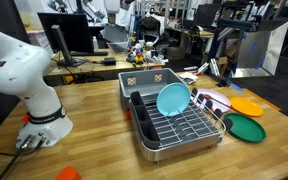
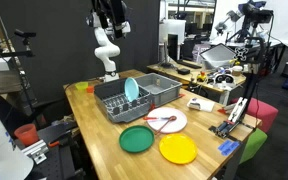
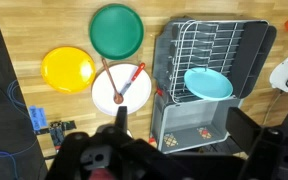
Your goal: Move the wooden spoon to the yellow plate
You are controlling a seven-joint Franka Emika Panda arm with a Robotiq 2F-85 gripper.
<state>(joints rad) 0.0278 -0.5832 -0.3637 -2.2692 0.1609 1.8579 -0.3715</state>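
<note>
The wooden spoon (image 3: 118,98) lies on a white plate (image 3: 106,95), crossed with a red-handled utensil (image 3: 134,78). The yellow plate (image 3: 68,68) sits empty to the left of the white plate in the wrist view, and it shows in both exterior views (image 2: 178,149) (image 1: 247,103). My gripper (image 3: 182,121) is open and empty, high above the table over the grey dish rack (image 3: 246,45). In an exterior view it hangs near the top (image 2: 109,20), far from the plates.
A dark green plate (image 3: 117,30) (image 2: 137,139) lies next to the yellow one. A teal plate (image 3: 208,84) stands in the wire rack (image 2: 134,100). Clutter lies at the table edge (image 2: 229,125). The robot base (image 1: 39,120) stands on the table.
</note>
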